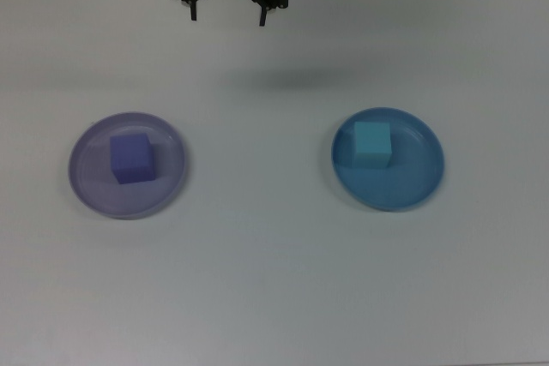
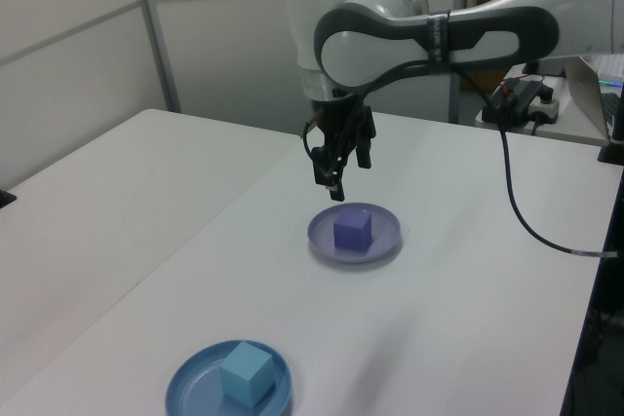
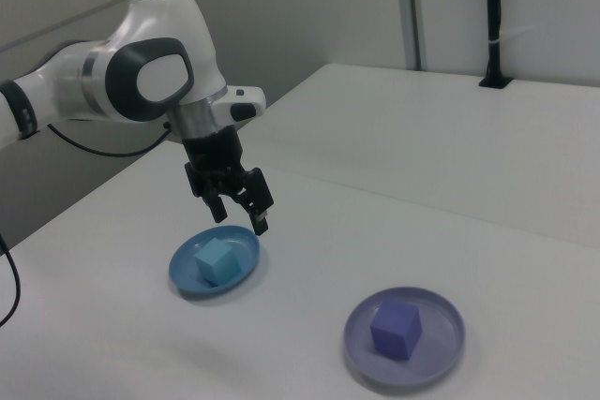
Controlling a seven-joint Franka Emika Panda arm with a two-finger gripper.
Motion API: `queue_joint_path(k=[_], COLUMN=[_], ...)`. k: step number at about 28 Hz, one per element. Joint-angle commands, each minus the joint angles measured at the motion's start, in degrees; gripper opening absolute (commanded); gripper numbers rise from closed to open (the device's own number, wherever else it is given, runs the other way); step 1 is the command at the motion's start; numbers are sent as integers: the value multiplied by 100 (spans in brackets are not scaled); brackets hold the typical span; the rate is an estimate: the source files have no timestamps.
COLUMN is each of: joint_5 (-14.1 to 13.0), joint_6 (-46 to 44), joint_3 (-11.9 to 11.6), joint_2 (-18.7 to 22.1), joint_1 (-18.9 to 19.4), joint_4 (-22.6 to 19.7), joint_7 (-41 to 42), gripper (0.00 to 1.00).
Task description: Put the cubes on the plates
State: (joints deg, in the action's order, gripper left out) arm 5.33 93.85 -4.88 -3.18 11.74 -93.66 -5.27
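In the left view, nearest the camera, the blue plate point(image 2: 228, 382) lies on the white table point(image 2: 117, 231) with the turquoise cube point(image 2: 246, 372) resting on it, a little off the plate's middle. Farther back, the lavender plate point(image 2: 355, 234) carries the purple cube point(image 2: 352, 229) near its centre. The two plates sit well apart on the tabletop.

Higher than the lavender plate and nearer the camera in the left view hangs the gripper point(image 2: 337, 169), lifted clear of the table and holding nothing. Its two black fingers point(image 2: 330, 180) point downward, spread apart with an empty gap between them. The wrist stands nearly upright, and the white arm point(image 2: 439, 31) bends sideways from it toward the left view's right, a black cable point(image 2: 526, 226) drooping beneath it.

In the top view the gripper point(image 1: 227, 13) sits at the upper edge, between the two plates and beyond both, its shadow point(image 1: 283, 79) falling on bare table. Behind everything in the left view stands a grey partition wall point(image 2: 244, 36).
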Motion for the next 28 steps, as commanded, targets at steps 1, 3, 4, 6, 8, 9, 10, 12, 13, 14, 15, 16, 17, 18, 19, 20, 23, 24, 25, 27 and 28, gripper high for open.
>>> queue_joint_path(k=[1, 3, 4, 6, 8, 9, 10, 12, 13, 14, 15, 16, 17, 18, 19, 20, 23, 24, 25, 27, 28], joint_5=[-84, -76, -76, -76, -76, -76, -84, -102, -180, -251, -365, -470, -541, -576, -577, -568, -577, -577, -577, -577, -577], joint_6=[28, 28, 28, 37, 37, 37, 54, 124, 229, 265, 283, 300, 309, 326, 327, 327, 335, 388, 432, 485, 494], joint_3=[-399, -417, -417, -417, -417, -417, -417, -417, -417, -417, -426, -426, -426, -417, -408, -400, -391, -382, -373, -364, -364], joint_2=[440, 607, 643, 678, 661, 652, 643, 652, 669, 678, 678, 670, 669, 669, 669, 669, 669, 652, 652, 634, 634], joint_1=[180, 180, 180, 171, 154, 136, 118, 92, 48, 31, 4, -31, -57, -75, -75, -75, -84, -101, -119, -145, -145], joint_4=[-267, -398, -451, -478, -443, -434, -425, -425, -425, -434, -425, -425, -417, -417, -417, -425, -425, -425, -434, -425, -425], joint_7=[-123, -123, -123, -123, -132, -141, -167, -316, -517, -536, -545, -528, -528, -528, -502, -475, -370, -343, -343, -343, -343], gripper=[100, 100, 100, 100, 100, 100, 100, 100, 100, 100, 100, 100, 100, 100, 100, 100, 100, 100, 100, 100, 100])
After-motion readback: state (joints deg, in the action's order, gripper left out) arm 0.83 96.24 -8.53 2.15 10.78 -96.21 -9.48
